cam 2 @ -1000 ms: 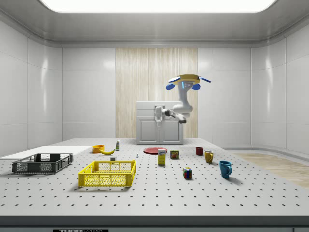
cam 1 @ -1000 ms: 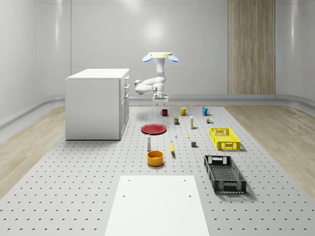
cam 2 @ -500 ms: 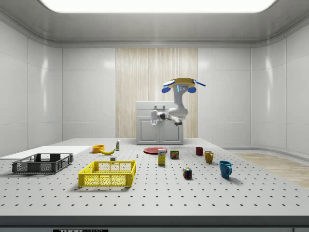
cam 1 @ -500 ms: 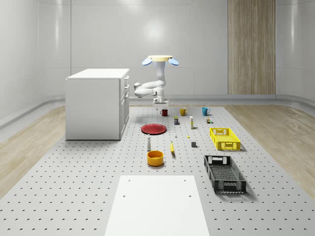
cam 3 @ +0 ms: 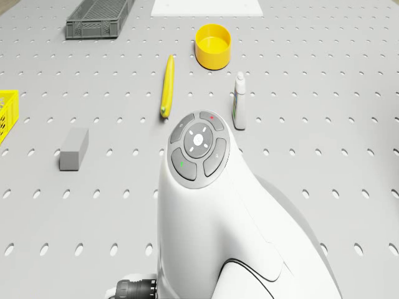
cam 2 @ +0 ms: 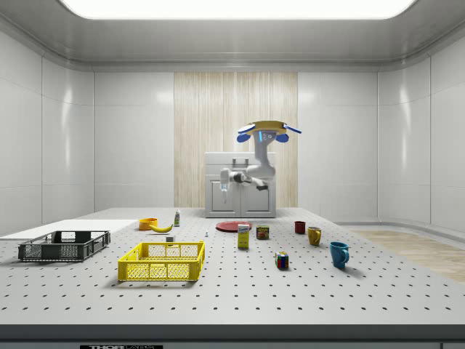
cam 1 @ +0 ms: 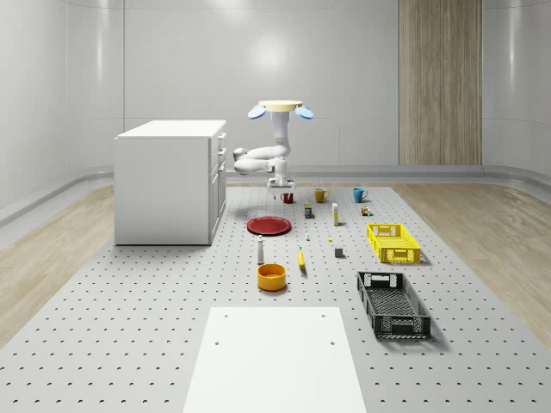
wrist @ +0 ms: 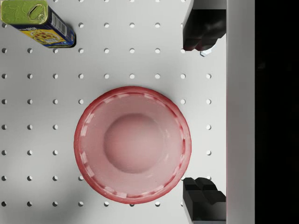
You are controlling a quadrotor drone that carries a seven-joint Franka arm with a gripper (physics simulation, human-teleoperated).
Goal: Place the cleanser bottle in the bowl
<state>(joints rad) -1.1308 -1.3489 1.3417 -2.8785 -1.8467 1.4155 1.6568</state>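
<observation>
Approach step: drone (cam 1: 281, 107) hovers above red plate (wrist: 132, 144), pincer (wrist: 202, 112) spread, empty. Next move, I'd judge: reach cleanser bottle (cam 3: 239, 101) near bowl (cam 3: 213, 45) w/ pincer, then grip.

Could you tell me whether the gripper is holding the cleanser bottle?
No, the cleanser bottle stands alone on the table near the yellow bowl, while the gripper is open above the red plate.

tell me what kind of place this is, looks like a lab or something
Probably a simulated robotics test room, not a real one: a large perforated table laid out with small props such as the bowl and cleanser bottle, bare panelled walls, and an arm-carrying drone hovering above.
</observation>
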